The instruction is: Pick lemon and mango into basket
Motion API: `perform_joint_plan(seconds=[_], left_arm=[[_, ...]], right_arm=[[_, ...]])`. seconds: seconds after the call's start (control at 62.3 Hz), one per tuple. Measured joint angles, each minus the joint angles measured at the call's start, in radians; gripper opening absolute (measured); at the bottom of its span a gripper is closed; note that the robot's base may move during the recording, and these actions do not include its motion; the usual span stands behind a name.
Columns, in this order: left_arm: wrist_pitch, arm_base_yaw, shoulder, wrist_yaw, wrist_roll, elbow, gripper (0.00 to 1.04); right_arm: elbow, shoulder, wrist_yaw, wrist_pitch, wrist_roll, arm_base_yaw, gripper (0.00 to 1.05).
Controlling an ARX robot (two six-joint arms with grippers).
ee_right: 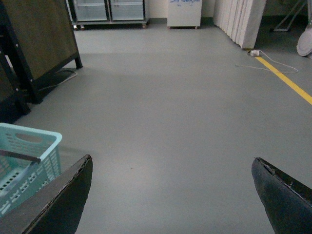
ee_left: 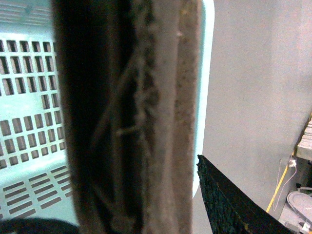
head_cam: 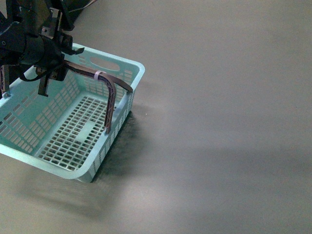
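The light teal basket (head_cam: 124, 66) hangs tilted over the grey floor, with its shadow beneath it, and nothing lies inside. My left gripper (head_cam: 51, 73) is shut on one of its brown ribbed handles (head_cam: 111, 92). In the left wrist view that handle (ee_left: 161, 122) fills the middle, with the basket's slotted floor (ee_left: 29, 122) behind it and one black finger (ee_left: 224, 200) beside it. My right gripper (ee_right: 170, 170) is open over bare floor, nothing between its fingers (ee_right: 68, 195). The basket's corner (ee_right: 29, 141) shows beside it. The lemon and the mango are out of view.
A dark wooden panel on black legs (ee_right: 39, 44) stands on the floor beyond the basket. Glass-door cabinets (ee_right: 107, 9) and white panels (ee_right: 241, 19) line the far wall. A yellow floor line (ee_right: 287, 80) with a white cable (ee_right: 265, 61) runs along one side.
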Motion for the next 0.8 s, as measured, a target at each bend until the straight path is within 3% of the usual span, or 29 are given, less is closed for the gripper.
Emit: perform_joint_plan(seconds=[0.241,0.466,0.626,0.803], left_arm=[[0.1,-0.001,-0.134,-0.004,-0.008,-0.195,0.27],[0.19,0.025,-0.494,0.008,-0.105,-0.515,0.27],[0.074,0.049,-0.864,0.003,-0.164,-0.724,0.26],[-0.096,0.062,-1.179,0.007,-0.202,-0.785,0.26]], right_arm=[[0.0,0.0,0.0,0.0,0.0,0.0,0.96],[0.0,0.0,0.0,0.0,0.0,0.0,0.96],[0.0,0.0,0.0,0.0,0.0,0.0,0.96],[0.0,0.0,0.0,0.0,0.0,0.0,0.96]])
